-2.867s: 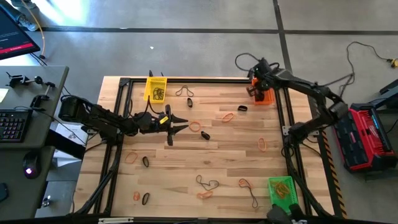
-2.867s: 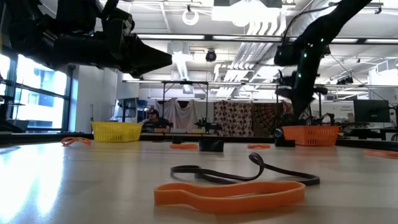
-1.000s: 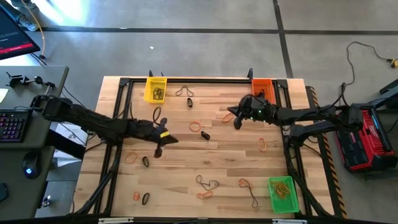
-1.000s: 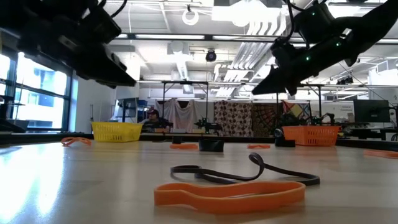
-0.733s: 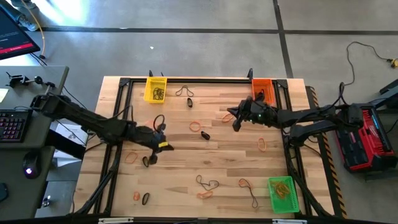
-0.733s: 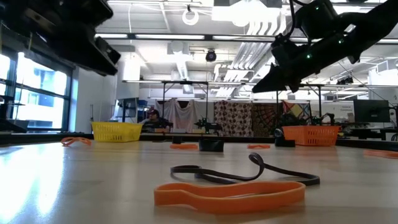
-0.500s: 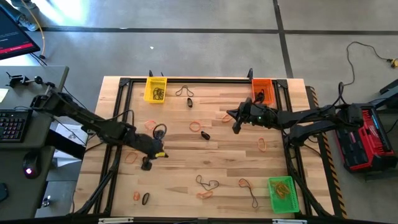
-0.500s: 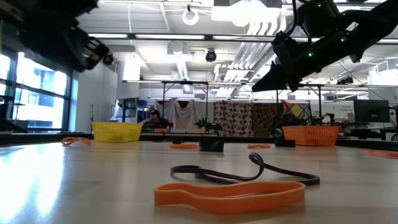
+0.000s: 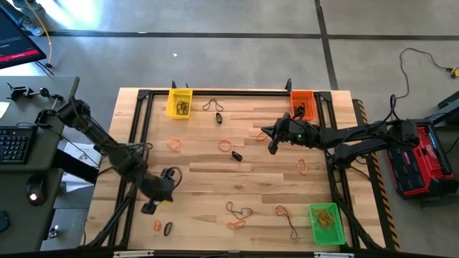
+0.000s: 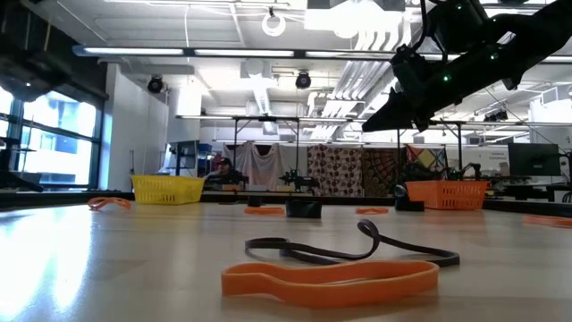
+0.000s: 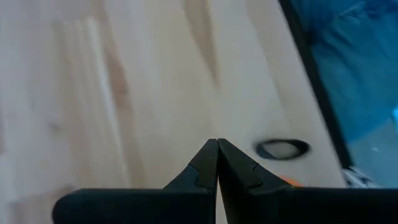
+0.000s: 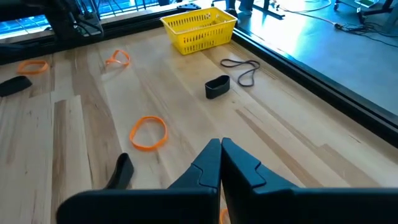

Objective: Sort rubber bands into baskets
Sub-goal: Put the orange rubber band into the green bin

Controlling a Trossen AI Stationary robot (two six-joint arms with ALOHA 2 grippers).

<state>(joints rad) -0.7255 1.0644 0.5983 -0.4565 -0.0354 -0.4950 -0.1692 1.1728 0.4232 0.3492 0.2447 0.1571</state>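
We note a pale wood-plank table (image 9: 244,179), matt; yellow basket (image 12: 199,28) of plastic mesh; rubber bands (image 10: 331,275) smooth, dull.

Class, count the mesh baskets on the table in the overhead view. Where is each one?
3: yellow basket at the far left, orange basket at the far right, green basket at the near right corner.

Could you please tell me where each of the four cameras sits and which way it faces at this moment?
High view: overhead, straight down on the table; both arms show.
Low view: at tabletop height, level across to the room; the right gripper shows above.
Left wrist view: on the left arm, facing wood past the shut left gripper.
Right wrist view: on the right arm, past its shut fingers toward the yellow basket.
Shared: high, low and right wrist views all show the yellow basket.
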